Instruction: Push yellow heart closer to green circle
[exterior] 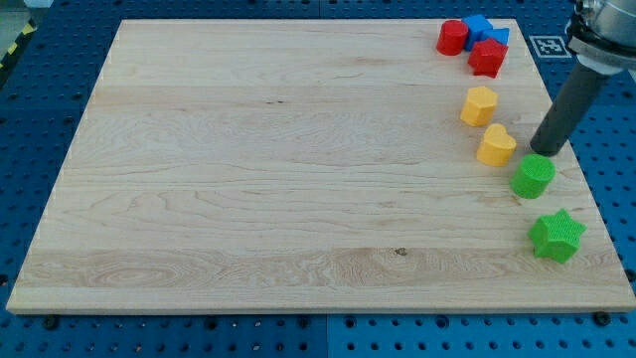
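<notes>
The yellow heart (496, 145) lies near the board's right edge. The green circle (534, 176) sits just below and to the right of it, a small gap between them. My tip (544, 152) is down on the board right above the green circle and just right of the yellow heart, close to both. The dark rod rises from it toward the view's top right.
A yellow hexagon (479, 105) lies above the heart. A green star (556, 236) lies below the circle. A red cylinder (452, 38), a blue block (483, 29) and a red star-like block (488, 58) cluster at the top right corner. The board's right edge (581, 159) is near.
</notes>
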Controlling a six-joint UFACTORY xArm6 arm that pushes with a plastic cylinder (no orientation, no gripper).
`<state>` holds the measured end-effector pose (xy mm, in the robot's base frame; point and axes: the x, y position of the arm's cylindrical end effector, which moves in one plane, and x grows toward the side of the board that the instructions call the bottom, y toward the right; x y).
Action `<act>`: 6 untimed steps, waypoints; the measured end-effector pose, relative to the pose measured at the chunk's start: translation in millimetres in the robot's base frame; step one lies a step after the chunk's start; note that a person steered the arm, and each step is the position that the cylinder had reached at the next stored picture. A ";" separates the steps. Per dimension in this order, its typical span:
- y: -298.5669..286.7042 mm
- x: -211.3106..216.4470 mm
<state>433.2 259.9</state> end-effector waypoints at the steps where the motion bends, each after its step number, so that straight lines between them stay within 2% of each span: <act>1: -18.2 -5.2; 3: -63.2 -45.2; 4: -79.9 -40.3; 6: -76.8 -6.6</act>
